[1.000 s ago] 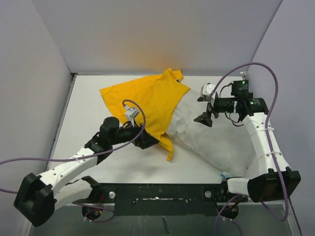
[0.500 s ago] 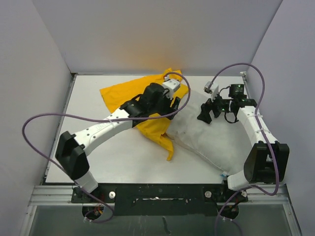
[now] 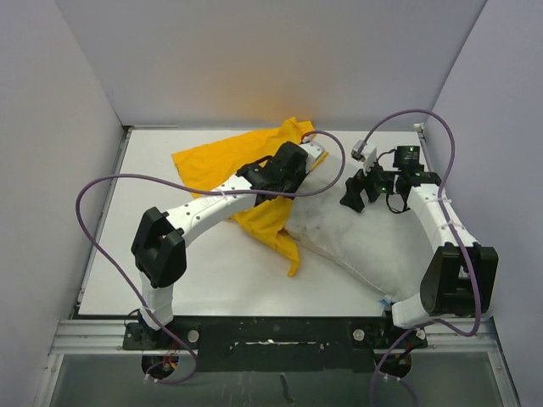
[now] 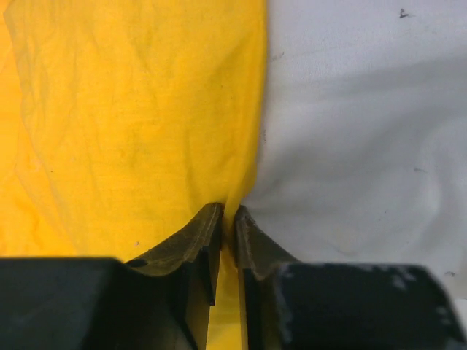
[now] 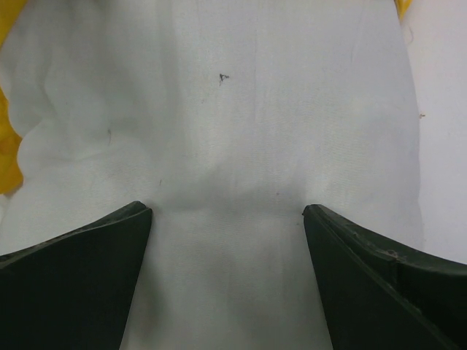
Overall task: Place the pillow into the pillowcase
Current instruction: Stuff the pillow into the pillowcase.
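- Found the plump, wrinkled white fabric pillow (image 3: 365, 242) lying slantwise on the right half of the pale tabletop (image 3: 119, 212), with the edge of the bright yellow fabric pillowcase (image 3: 225, 161) draped over its left end. The rest of the pillowcase lay crumpled toward the back left.
- Could not tell whether any of the pillow already sat inside the pillowcase.
- Saw the left tool (image 4: 228, 213) narrowed to a slit at the line where yellow met white. A strip of yellow cloth showed between the jaws, so read it as pinched on the pillowcase hem.
- Saw the right tool (image 5: 228, 211) spread wide and low over the pillow's far end, straddling white cloth and gripping nothing.
- Judged the pillow light, soft and squashy, likely to sag and fold if lifted at one spot. Best taken by a bunched corner or short end and fed in end first.
- Judged the pillowcase thin, limp and shapeless, its mouth prone to collapse. Best held by the upper hem layer alone.
- Could not tell whether one layer or both sat in the left pinch.
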Action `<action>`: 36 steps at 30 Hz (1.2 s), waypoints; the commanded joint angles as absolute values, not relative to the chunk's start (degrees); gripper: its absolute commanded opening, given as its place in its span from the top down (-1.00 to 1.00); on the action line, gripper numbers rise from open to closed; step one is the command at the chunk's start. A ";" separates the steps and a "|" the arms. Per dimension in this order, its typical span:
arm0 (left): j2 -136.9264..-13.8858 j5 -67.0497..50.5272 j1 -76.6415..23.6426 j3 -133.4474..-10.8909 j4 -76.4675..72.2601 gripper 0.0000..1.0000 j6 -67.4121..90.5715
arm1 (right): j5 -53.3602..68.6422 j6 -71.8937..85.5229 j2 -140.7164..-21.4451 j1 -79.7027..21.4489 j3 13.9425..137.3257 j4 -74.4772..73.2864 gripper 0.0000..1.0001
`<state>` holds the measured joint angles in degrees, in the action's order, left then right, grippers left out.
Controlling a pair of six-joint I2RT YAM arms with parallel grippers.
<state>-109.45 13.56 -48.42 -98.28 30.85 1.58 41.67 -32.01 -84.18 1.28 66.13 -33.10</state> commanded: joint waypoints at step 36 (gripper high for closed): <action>-96.61 -36.56 -40.07 -61.49 -18.20 1.00 24.79 | 64.63 -75.40 -87.00 -3.03 82.95 -72.00 -0.49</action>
<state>-100.12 -34.98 -38.37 -62.89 -9.67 28.05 64.27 -56.71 -90.39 -5.02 74.15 -52.27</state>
